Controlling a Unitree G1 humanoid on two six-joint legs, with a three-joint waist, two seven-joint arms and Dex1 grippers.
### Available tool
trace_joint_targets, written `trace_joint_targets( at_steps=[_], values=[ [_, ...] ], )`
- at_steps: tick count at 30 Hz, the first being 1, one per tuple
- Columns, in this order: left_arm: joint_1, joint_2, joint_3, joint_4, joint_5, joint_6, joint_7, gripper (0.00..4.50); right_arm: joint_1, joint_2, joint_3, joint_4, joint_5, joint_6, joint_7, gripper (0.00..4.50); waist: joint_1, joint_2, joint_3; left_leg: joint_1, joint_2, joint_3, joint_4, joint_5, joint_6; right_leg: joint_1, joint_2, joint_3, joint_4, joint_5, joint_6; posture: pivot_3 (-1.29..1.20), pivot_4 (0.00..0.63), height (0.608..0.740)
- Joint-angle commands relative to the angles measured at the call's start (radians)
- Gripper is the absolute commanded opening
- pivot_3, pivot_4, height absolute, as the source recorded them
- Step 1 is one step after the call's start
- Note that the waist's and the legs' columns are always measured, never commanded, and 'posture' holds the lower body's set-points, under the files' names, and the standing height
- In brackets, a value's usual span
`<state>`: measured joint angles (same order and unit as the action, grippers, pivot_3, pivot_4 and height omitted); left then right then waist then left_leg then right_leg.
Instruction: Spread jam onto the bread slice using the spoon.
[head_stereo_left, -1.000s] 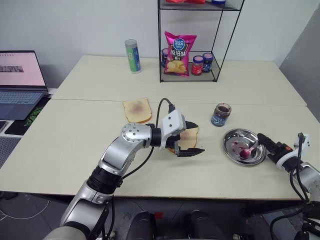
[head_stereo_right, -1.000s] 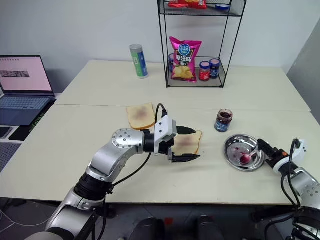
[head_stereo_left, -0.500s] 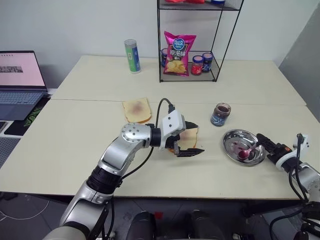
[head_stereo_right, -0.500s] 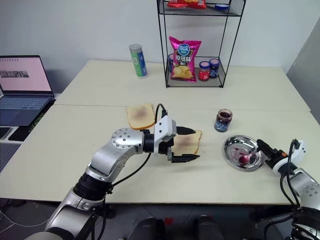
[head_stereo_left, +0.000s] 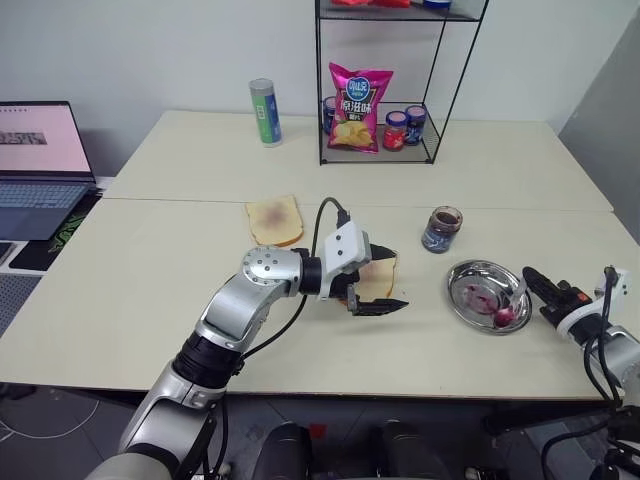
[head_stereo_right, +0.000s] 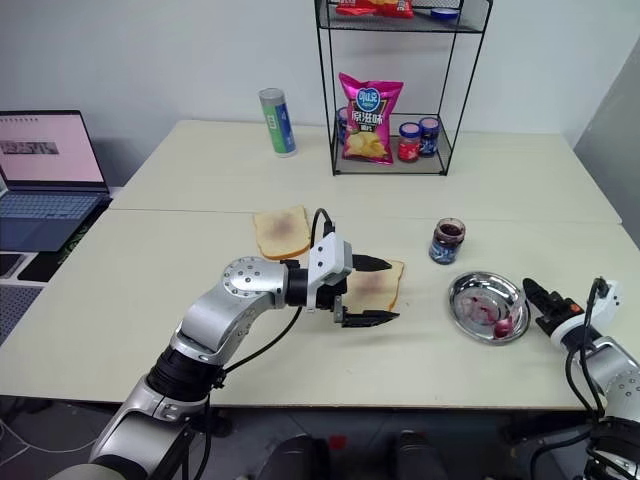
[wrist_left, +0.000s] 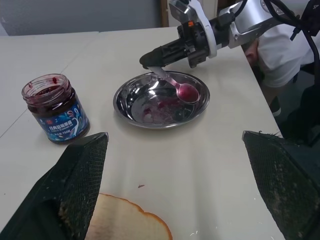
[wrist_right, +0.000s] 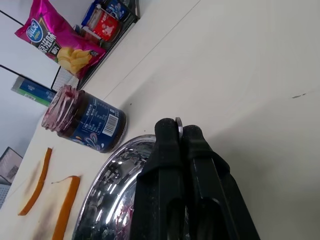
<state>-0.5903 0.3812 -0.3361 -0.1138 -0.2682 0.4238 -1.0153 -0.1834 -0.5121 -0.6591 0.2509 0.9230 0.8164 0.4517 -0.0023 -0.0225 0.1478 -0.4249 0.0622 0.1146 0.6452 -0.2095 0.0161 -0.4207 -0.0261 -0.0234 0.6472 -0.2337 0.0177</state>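
Over at the right end of the pale table (head_stereo_left: 150, 290), the right gripper (wrist_left: 150, 59) has its two black fingers pressed together on the handle of the spoon (wrist_left: 176, 86), whose red-stained bowl rests inside the round steel dish (head_stereo_left: 487, 296). From the left wrist view the spoon slants down from the fingertips to the dish floor, where smears of red lie around it. The jam (head_stereo_left: 441, 229) sits in its small open glass jar just beyond the dish, towards the wire rack (head_stereo_left: 380, 80), standing upright and apart from the dish rim. Near the middle of the table the left gripper (head_stereo_left: 378, 285) points sideways toward the dish with its fingers spread wide, well above the bread slice (head_stereo_left: 378, 277); neither finger touches the bread. That slice lies flat with a reddish patch at its centre. A second slice of toast (head_stereo_left: 274, 220) lies farther back and to the left, well apart from the first. On the rack's lower shelf stand a pink bag of crisps (head_stereo_left: 358, 107) and a couple of blue-lidded jars (head_stereo_left: 396, 130), and a tall green-and-blue can (head_stereo_left: 265, 112) stands beside the rack. An open laptop (head_stereo_left: 40, 165) sits off the table's left end.
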Motion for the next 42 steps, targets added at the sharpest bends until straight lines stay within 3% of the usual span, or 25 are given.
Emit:
trace_joint_targets(
  at_steps=[1,7,12,17,21,29,42],
  values=[
    [-0.005,0.003,0.016,-0.034,-0.012,-0.014,-0.006,4.5,0.026,-0.001,-0.033,-0.083,0.031,0.011,-0.022,0.05,0.0,0.0,0.0,0.0,0.0,0.0,0.0,0.0,0.0,0.0,0.0,0.0,0.0,0.0,0.0,0.0,0.15,0.74],
    [-0.004,0.041,0.071,-0.021,-0.027,-0.001,0.003,4.5,0.003,0.023,-0.042,-0.359,0.171,0.085,-0.156,0.05,-0.004,0.001,0.001,0.0,0.001,0.0,0.0,0.0,0.0,-0.001,0.0,0.0,0.0,0.0,0.0,0.0,0.15,0.74],
    [-0.02,0.051,0.105,0.0,-0.033,-0.004,0.008,4.5,-0.148,0.012,0.03,-0.495,0.212,0.098,-0.292,0.05,-0.008,0.003,0.002,0.0,0.001,0.0,0.0,0.0,0.0,-0.001,0.001,0.001,0.001,0.0,0.0,0.0,0.15,0.74],
    [-0.045,0.007,0.124,0.004,-0.041,-0.005,0.055,4.5,-0.413,0.011,0.181,-0.466,0.026,-0.015,-0.397,0.05,-0.002,0.004,0.003,-0.003,0.0,0.001,0.0,0.0,0.0,-0.003,0.0,0.001,0.0,0.0,0.0,0.0,0.15,0.74],
    [-0.035,-0.049,0.122,0.009,-0.013,-0.025,0.13,4.5,-0.566,0.008,0.341,-0.343,-0.232,-0.207,-0.362,0.05,-0.001,0.004,0.003,-0.005,0.0,0.001,0.001,0.0,0.0,-0.005,0.0,0.001,-0.001,0.001,0.001,0.0,0.15,0.74],
    [-0.013,-0.06,0.116,-0.031,-0.01,-0.002,0.176,4.5,-0.542,0.046,0.44,-0.158,-0.454,-0.439,-0.27,0.05,0.0,0.004,0.003,-0.006,0.0,0.002,0.0,0.0,0.0,-0.005,0.0,0.0,-0.001,0.001,0.001,0.0,0.15,0.74],
    [-0.022,-0.068,0.106,-0.045,-0.014,0.022,0.197,4.5,-0.542,0.15,0.471,0.04,-0.581,-0.613,-0.217,0.05,-0.003,0.004,0.003,-0.005,0.001,0.002,0.001,0.0,0.0,-0.005,0.0,0.001,0.001,0.001,0.001,0.0,0.15,0.74]
  ],
)
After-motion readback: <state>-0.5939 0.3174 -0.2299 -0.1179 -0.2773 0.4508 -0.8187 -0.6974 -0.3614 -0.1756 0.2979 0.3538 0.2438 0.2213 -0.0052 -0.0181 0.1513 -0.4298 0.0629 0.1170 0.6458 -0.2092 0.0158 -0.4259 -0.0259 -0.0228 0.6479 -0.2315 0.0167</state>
